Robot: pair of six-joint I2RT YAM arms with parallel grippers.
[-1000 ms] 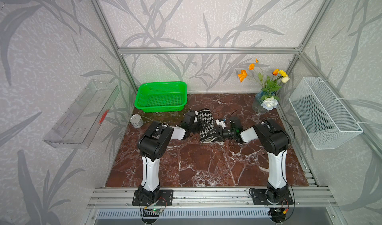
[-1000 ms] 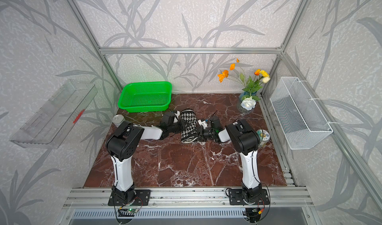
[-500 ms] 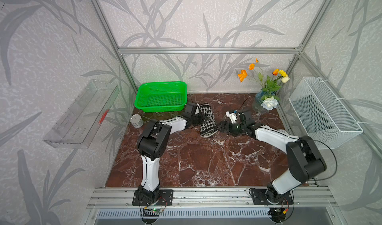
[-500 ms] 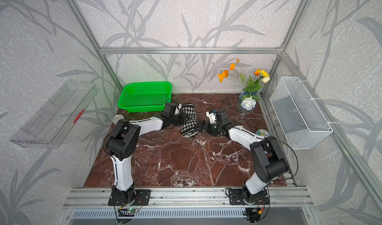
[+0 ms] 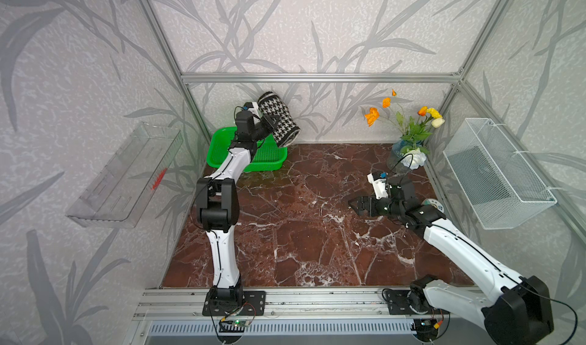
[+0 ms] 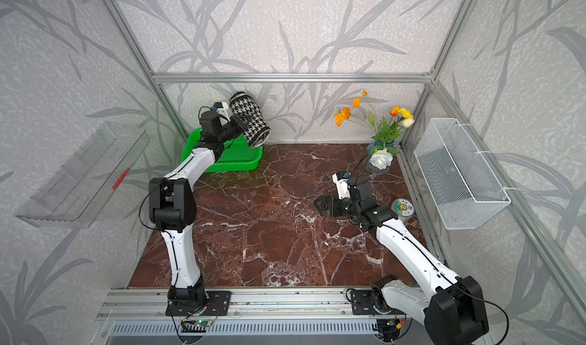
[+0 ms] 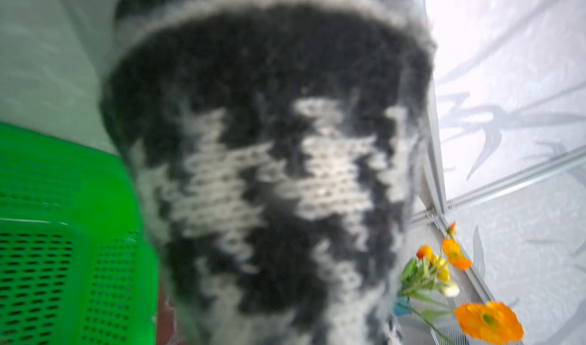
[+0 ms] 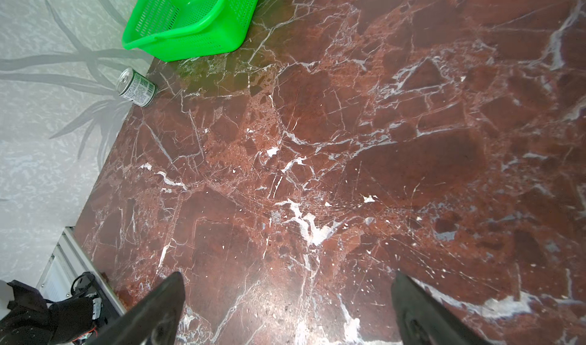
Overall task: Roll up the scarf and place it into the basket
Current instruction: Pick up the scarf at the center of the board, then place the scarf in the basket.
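Left gripper (image 5: 269, 125) is clamping the rolled-up scarf (image 5: 280, 119). Its jaws are pinching in on the houndstooth roll, and one dark finger (image 6: 243, 118) is lying across the outside. It is holding the roll in the air, raised over the far right corner of the green basket (image 5: 218, 161) and clear of the rim, with the roll slanting down to the right, away from the back wall. The left arm is bending at the elbow by the table's (image 5: 301, 232) left edge, and its forearm is rising up over the basket. Through the left wrist camera the scarf (image 7: 269, 175) is filling most of the view, blurred, with the basket (image 7: 47, 264) showing beside it.

Right gripper (image 5: 352, 205) is standing with its jaws spread wide, gripping nothing. It is hovering low over bare marble on the table's right side and pointing toward the middle. Its arm is stretching low and forward from the base. A small round tin (image 6: 402, 209) is sitting just beside its wrist.
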